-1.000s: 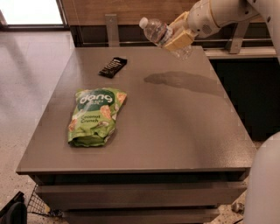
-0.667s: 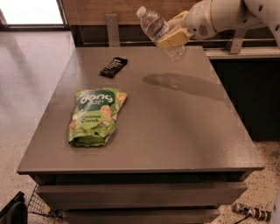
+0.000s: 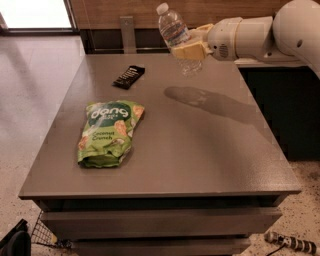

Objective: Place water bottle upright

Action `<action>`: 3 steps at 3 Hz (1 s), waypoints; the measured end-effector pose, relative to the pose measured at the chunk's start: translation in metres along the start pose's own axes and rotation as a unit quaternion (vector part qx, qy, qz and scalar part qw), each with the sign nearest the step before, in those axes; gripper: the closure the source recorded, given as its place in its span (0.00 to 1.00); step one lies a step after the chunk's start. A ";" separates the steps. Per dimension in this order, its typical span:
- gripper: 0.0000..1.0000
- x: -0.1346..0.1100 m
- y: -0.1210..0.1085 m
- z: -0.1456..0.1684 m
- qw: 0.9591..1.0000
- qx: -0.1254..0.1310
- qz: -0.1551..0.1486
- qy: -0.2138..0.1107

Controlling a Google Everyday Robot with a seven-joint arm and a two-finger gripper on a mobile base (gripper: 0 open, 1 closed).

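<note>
**Hand (image 3: 189,48) pinches bottle (image 3: 173,27) aloft, tilted, not yet set down**

Hand pads close on the bottle's lower half, clamping it across its width, so the clear ribbed body and white cap (image 3: 162,8) stick out above the grip and the base hangs just below it. The white arm (image 3: 245,37) reaches in from the right at about the bottle's height, which suits a side grasp that leaves the base free to meet the surface (image 3: 200,160).

The bottle is in the air over the far part of the surface, touching nothing but the hand. Its long axis is near upright but leaning, with the cap up and towards the left and the base down and to the right. I judge it needs a little more rotation to stand true, then a lowering.

Below it a dark shadow (image 3: 200,97) lies on bare grey top, a likely landing place. The green bag (image 3: 107,131) lies flat well to the near left, and a dark bar (image 3: 128,76) lies at the far left, both apart from that spot.
</note>
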State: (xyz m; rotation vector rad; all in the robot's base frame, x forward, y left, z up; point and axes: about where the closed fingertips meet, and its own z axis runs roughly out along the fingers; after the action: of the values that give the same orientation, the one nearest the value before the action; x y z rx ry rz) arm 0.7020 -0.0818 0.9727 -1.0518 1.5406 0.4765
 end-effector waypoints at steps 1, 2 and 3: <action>1.00 0.018 -0.005 -0.002 0.997 0.042 0.036 -0.061; 1.00 0.040 -0.016 -0.008 0.990 0.071 0.065 -0.099; 1.00 0.053 -0.025 -0.009 0.987 0.080 0.080 -0.113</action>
State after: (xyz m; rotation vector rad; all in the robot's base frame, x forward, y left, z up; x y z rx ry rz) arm 0.7203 -0.1208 0.9322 -0.7287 1.4389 0.5538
